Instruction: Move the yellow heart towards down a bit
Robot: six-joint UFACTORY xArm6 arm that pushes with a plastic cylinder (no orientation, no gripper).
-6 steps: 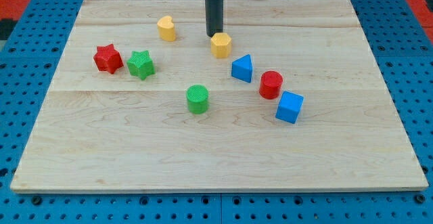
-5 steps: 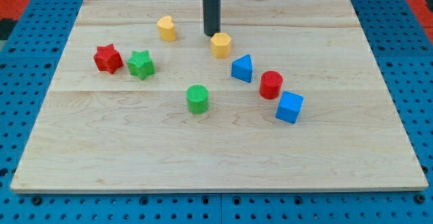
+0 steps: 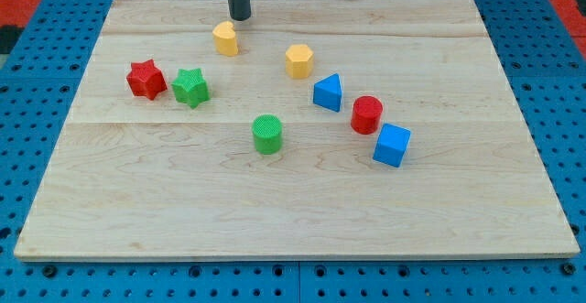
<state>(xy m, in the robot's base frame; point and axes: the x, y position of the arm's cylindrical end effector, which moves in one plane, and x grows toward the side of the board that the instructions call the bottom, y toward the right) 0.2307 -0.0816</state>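
The yellow heart [image 3: 225, 38] lies near the view's top, left of centre, on the wooden board [image 3: 293, 202]. My tip [image 3: 239, 17] stands just above it in the view and slightly to its right, a small gap apart, not touching it. A yellow hexagon block [image 3: 298, 61] lies to the heart's right and a little lower.
A red star [image 3: 146, 79] and a green star [image 3: 190, 87] sit side by side at the left. A green cylinder [image 3: 267, 134] is near the middle. A blue triangular block [image 3: 328, 93], a red cylinder [image 3: 367, 114] and a blue cube [image 3: 392, 145] run diagonally at the right.
My tip has moved from just above the yellow hexagon leftward and up the view to just above the yellow heart. No block has moved.
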